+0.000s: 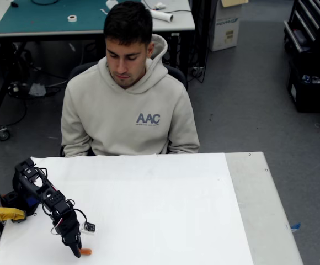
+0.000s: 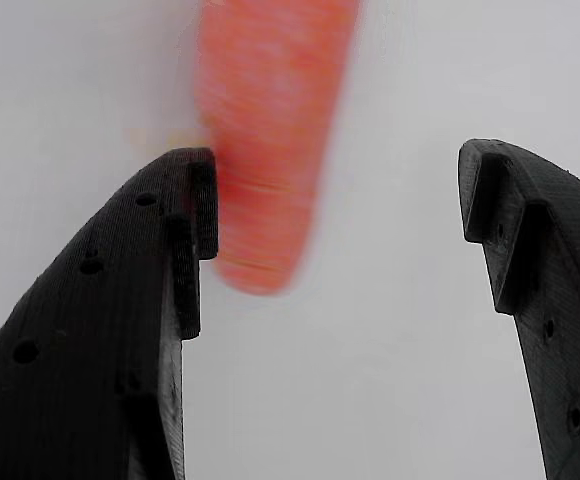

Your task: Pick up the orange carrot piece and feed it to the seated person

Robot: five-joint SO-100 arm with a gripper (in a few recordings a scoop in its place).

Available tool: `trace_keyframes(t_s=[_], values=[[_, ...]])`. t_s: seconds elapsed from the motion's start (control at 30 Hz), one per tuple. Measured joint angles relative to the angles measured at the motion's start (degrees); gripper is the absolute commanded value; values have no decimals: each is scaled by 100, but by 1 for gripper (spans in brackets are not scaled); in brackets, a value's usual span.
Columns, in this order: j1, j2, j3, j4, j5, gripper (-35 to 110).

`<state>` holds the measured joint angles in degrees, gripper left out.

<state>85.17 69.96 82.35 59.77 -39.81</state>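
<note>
The orange carrot piece (image 1: 85, 252) lies on the white table sheet near the front left edge. In the wrist view the carrot piece (image 2: 270, 130) looks large and blurred, lying lengthwise against the inner edge of the left finger (image 2: 120, 340). My black gripper (image 1: 77, 251) points down right at it, and in the wrist view the gripper (image 2: 335, 215) is open, the right finger (image 2: 535, 290) well clear of the carrot. The seated person (image 1: 128, 105) in a beige hoodie sits behind the table's far edge, looking down.
A yellow clamp handle (image 1: 3, 214) sits at the table's left edge by the arm's base. The white sheet (image 1: 160, 204) covers most of the grey table. A workbench (image 1: 49, 19) stands behind the person.
</note>
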Motion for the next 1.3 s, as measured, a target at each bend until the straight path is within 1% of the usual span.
trace_keyframes(t_s=[0.3, 0.37, 0.5, 0.6, 0.97, 1.13, 1.3], values=[[53, -70, 229, -62, 0, 16], [53, -70, 237, -62, 0, 11], [53, -62, 272, -70, 0, -5], [53, -62, 316, -97, 0, -1], [44, 0, 167, -62, 0, -3], [-105, -53, -360, -44, -44, -3], [-545, -97, -1415, 0, -624, -3]])
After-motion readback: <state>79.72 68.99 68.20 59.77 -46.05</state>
